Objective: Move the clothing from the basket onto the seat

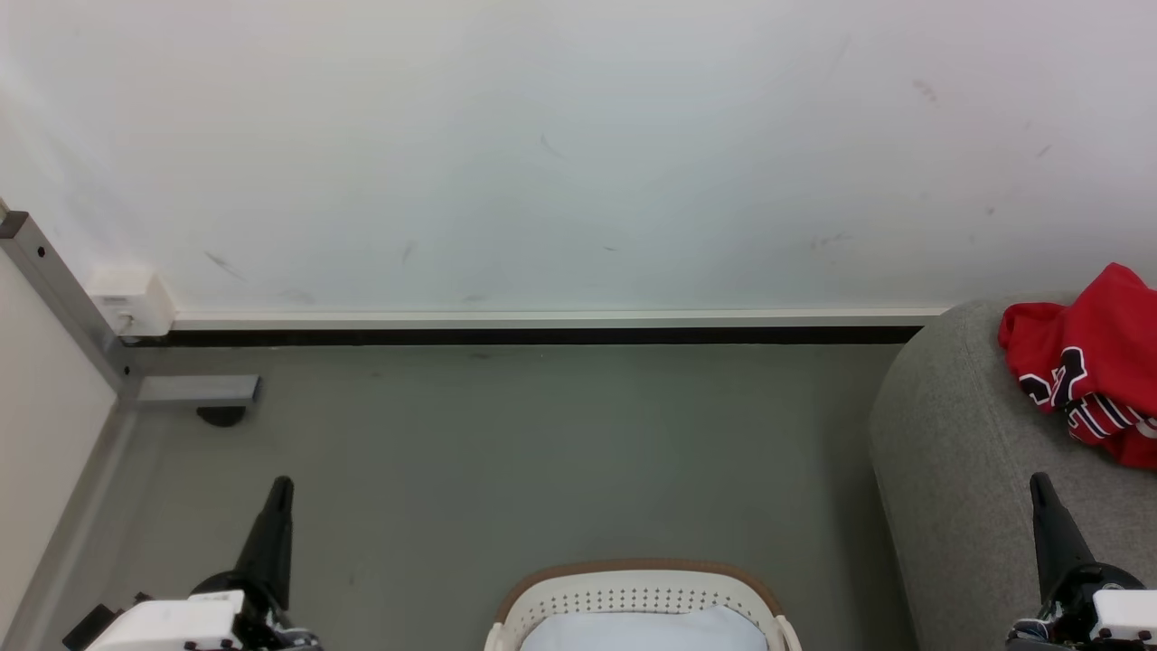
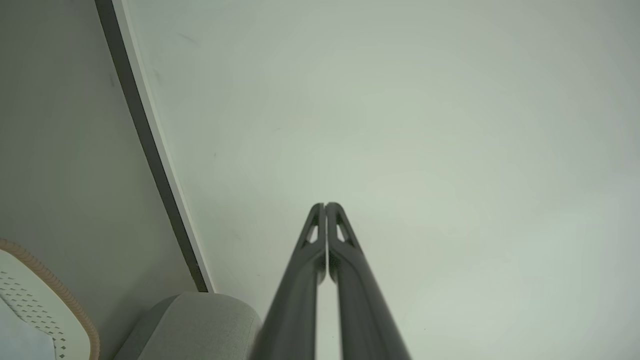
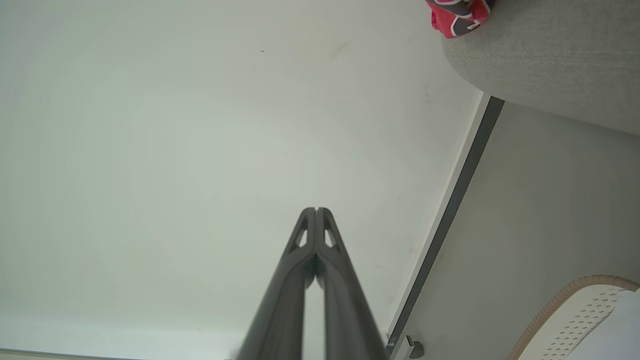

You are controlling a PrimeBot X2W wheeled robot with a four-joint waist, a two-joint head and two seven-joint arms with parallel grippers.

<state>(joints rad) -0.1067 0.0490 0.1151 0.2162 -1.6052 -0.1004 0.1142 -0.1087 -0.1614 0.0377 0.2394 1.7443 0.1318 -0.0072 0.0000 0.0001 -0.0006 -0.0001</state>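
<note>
1. Far left, a grey metal frame post (image 1: 54, 280) and a small white box (image 1: 134, 300) stand against the white wall (image 1: 560, 136), above the grey floor (image 1: 542, 452).
2. At lower left, the left end effector (image 1: 282, 486) points toward the wall, its two dark fingers pressed together and holding nothing.
3. At bottom centre, the oval white laundry basket (image 1: 633, 570) with its brown rim stands on the floor, with a plain pale blue-white cloth (image 1: 644, 631) lying inside it.
4. To the right, the large grey upholstered seat (image 1: 958, 452) stands apart from the basket, its rounded corner near the foot of the wall.
5. The red jersey shirt (image 1: 1098, 348) lies crumpled on top of the seat, out of the basket, with its black-and-white numbers and stripes showing.
6. At lower right, the right end effector (image 1: 1038, 481) shows against the seat's grey fabric. Its fingers are closed on nothing and are clear of the jersey.
</note>
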